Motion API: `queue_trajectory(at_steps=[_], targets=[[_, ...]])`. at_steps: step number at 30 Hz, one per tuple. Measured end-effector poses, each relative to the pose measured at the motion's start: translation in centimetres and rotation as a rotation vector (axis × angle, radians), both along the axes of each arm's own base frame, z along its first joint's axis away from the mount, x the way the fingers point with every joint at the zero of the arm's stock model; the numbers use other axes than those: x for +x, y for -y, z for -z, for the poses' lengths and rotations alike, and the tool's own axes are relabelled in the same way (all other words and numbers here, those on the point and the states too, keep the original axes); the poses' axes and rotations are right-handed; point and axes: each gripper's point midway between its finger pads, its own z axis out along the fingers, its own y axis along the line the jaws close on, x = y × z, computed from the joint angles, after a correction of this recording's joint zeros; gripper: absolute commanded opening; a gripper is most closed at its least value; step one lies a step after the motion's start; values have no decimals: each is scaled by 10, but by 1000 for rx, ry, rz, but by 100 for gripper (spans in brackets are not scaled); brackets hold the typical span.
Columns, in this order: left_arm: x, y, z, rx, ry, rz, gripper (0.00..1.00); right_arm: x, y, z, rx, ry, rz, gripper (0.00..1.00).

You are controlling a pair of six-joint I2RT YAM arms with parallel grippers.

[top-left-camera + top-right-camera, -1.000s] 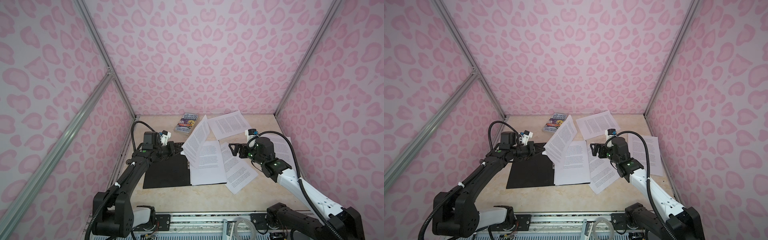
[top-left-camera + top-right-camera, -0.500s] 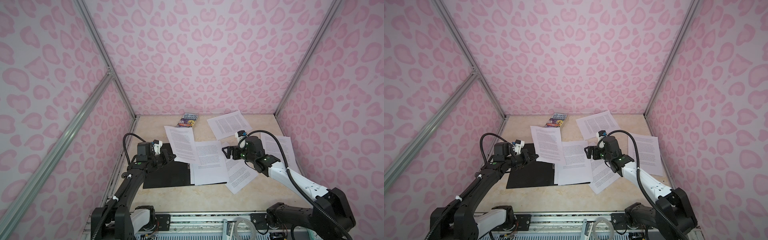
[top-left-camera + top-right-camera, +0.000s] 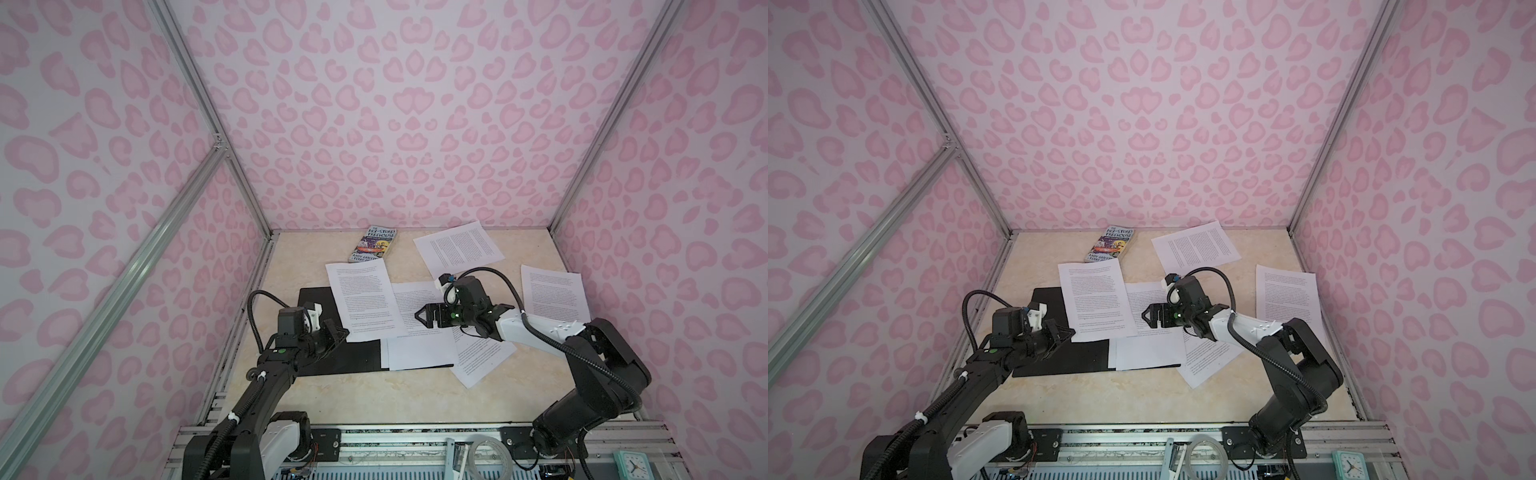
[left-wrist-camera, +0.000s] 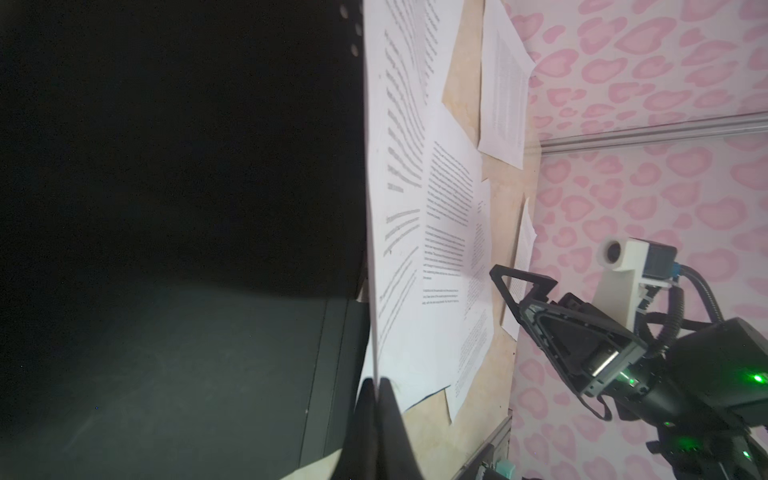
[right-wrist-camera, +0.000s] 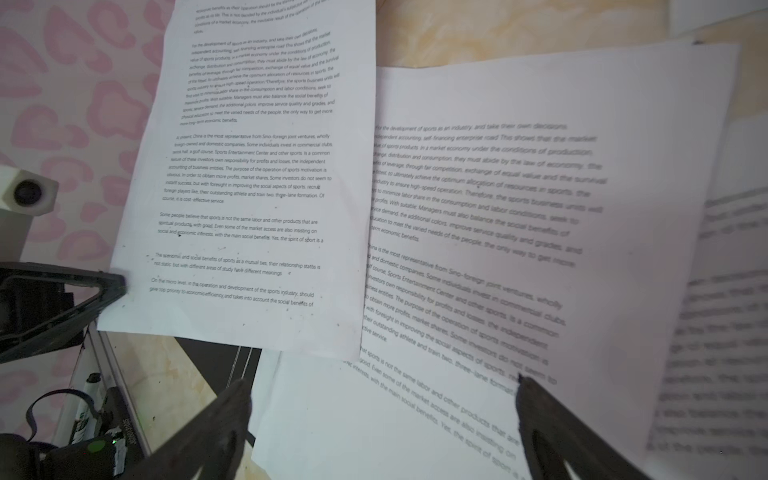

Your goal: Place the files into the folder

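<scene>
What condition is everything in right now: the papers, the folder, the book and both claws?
Folder: open flat, black inside up, partly covered by paper.
Held sheet: pinched at its corner by the left claw, over the folder.
Left claw: shut on the held sheet.
Loose sheets: scattered, some overlapping.
Right claw: open, above the loose sheets, holding nothing.
Book: closed, lying flat.

The thin flat folder [image 3: 361,357] open beneath the black left end effector [image 3: 346,332] is matt black. The loose paper sheets [image 3: 361,299] around the black right end effector [image 3: 464,313] are white, lined with fine black print. Beyond the left end effector, a paperback book [image 3: 374,245] has a multicoloured cartoon cover; the smooth worktop [image 3: 374,399] is cream with faint veining, the enclosure walls [image 3: 395,104] pale with pink leopard blotches.
</scene>
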Motion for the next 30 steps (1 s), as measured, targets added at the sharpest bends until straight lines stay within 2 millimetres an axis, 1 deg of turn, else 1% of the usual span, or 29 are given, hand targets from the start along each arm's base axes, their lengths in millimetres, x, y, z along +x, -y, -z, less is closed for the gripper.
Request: queue_trajectory(at_steps=[3, 5, 8, 9, 13, 21, 25, 30], targets=[[-5, -5, 16, 28, -40, -24, 3, -4, -15, 3, 11, -8, -41, 97], [-6, -9, 20, 48, -45, -38, 3, -6, -24, 4, 18, -8, -63, 97], [-7, -14, 24, 88, -36, -54, 3, -8, -35, 8, 18, -14, -91, 97], [-7, -15, 23, 103, -26, -55, 3, -9, -39, 9, 18, -18, -101, 95], [-7, -16, 23, 139, -9, -59, 3, -6, -50, 15, 27, -27, -126, 93], [-11, -17, 36, 173, -52, -45, 3, -4, -69, 23, 53, -48, -168, 91], [-11, -16, 36, 175, -52, -38, 3, -4, -80, 28, 78, -59, -198, 83], [-11, -16, 36, 177, -50, -36, 3, 1, -93, 30, 111, -73, -232, 67]])
